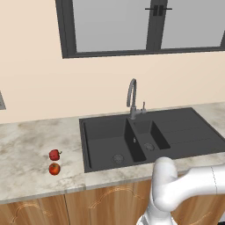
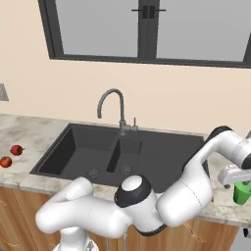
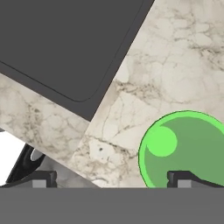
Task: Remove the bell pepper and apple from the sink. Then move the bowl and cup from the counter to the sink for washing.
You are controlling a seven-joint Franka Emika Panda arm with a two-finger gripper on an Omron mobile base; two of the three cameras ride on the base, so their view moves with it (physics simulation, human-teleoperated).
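The hand (image 3: 111, 178) hangs with its jaws spread wide and holding nothing, just above the green cup (image 3: 186, 151), which stands upright on the tabletop (image 3: 175, 65) right of the sink (image 1: 149, 136), 1 fingertip over the cup's rim and the other over bare stone. The bell pepper (image 1: 54, 154) and apple (image 1: 54, 168) already lie on the tabletop left of the sink. The cup looks light, stiff and smooth-walled, so I judge a grip across its tapered wall near the rim safest, since slick sides could slip
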